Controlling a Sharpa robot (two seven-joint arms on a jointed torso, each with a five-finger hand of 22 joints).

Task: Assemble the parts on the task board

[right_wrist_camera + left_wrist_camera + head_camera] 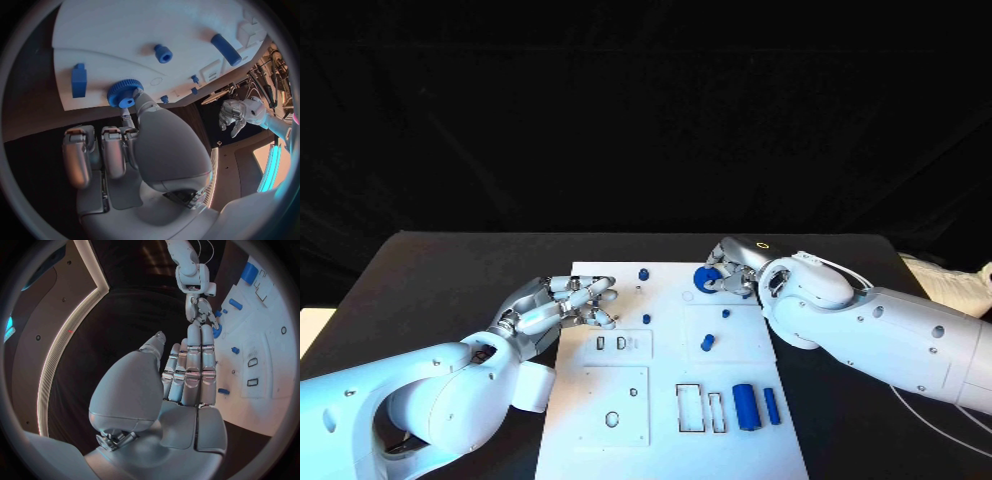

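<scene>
The white task board (668, 445) lies in the middle of the black table. My right hand (733, 268) is over the board's far right corner and pinches a round blue toothed knob (707, 279) between thumb and a finger; in the right wrist view the knob (125, 93) sits at the fingertips, close to the board surface. My left hand (567, 303) hovers at the board's left edge with its fingers (192, 357) stretched out side by side, holding nothing. Small blue pegs (643, 273) (708, 342) stand on the board.
A thick blue cylinder (746, 406) and a thinner blue bar (772, 405) lie near the board's front right, beside two empty rectangular slots (689, 407). An oval hole (612, 419) and two small slots (610, 343) are on the left half. Black table surrounds the board.
</scene>
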